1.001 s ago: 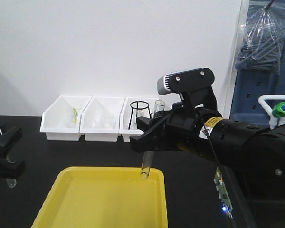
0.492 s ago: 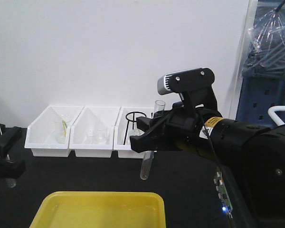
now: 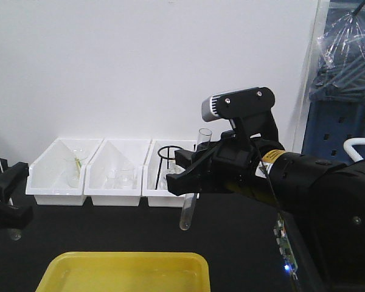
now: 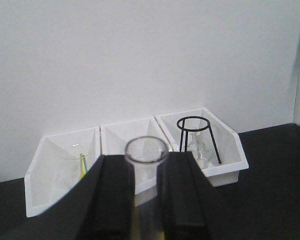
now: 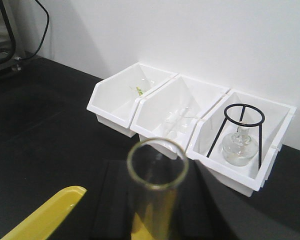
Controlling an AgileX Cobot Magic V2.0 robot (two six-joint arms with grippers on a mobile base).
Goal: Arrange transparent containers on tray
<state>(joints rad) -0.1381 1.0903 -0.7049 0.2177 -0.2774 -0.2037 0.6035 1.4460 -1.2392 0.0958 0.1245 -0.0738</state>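
Right gripper [image 3: 190, 177] was clamped on a tube [image 3: 186, 214], holding it nearly upright in the air, round end down. It was near the tray's [image 3: 125, 258] far right corner and, judging by the wrist view, not yet over it. Left gripper [image 4: 146, 161] pinched the second tube [image 4: 146, 149] just below its rim, out past the tray's left edge. Let go from there, either tube would likely have struck the black table [image 3: 97, 225] or the raised rim, then toppled, rolled or cracked. Smooth glass could also have slid through the grip under a jolt. Both arms closing on one tray risked knocking tube against tube. The bins [image 3: 115, 176] lay well behind, out of the way.
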